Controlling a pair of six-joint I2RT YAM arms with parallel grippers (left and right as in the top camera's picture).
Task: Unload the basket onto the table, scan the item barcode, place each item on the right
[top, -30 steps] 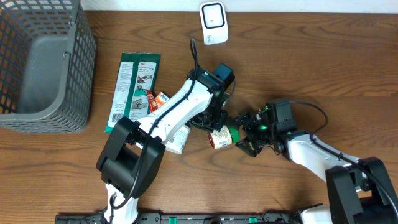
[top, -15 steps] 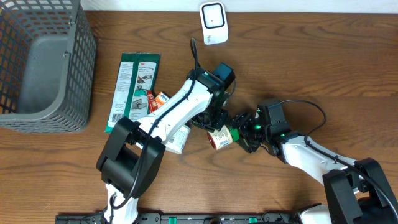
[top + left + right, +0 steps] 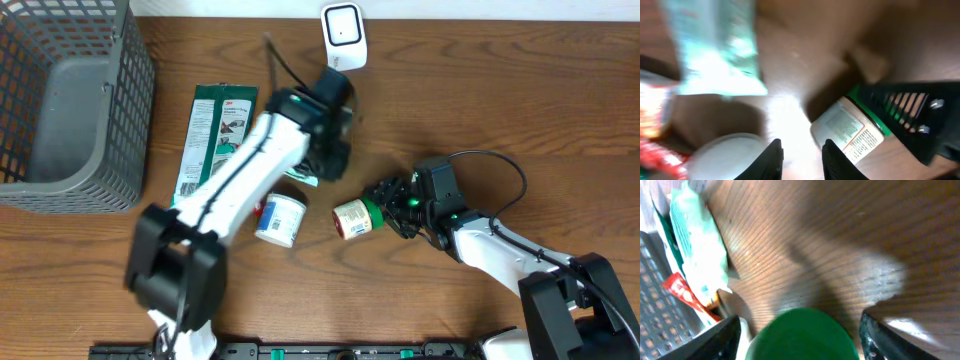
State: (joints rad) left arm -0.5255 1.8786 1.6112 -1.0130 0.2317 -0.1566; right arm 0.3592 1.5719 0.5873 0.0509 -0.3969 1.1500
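A small jar (image 3: 350, 219) with a green lid and a cream label lies on its side at mid-table. My right gripper (image 3: 384, 212) is open around its lid (image 3: 801, 330), one finger on each side. In the left wrist view the jar's (image 3: 849, 131) printed label shows, but no barcode can be made out. My left gripper (image 3: 321, 176) hovers up and left of the jar, apart from it, open a little with nothing between its fingers (image 3: 776, 159). The white scanner (image 3: 343, 38) stands at the table's far edge.
A white tub (image 3: 280, 220) lies left of the jar. A green flat package (image 3: 215, 135), a pale green packet (image 3: 697, 245) and a red packet (image 3: 687, 295) lie further left. A grey wire basket (image 3: 60, 110) fills the far left corner.
My left gripper has opened slightly and pulled back up and left. The right gripper closed in on the green lid; the jar has barely moved.
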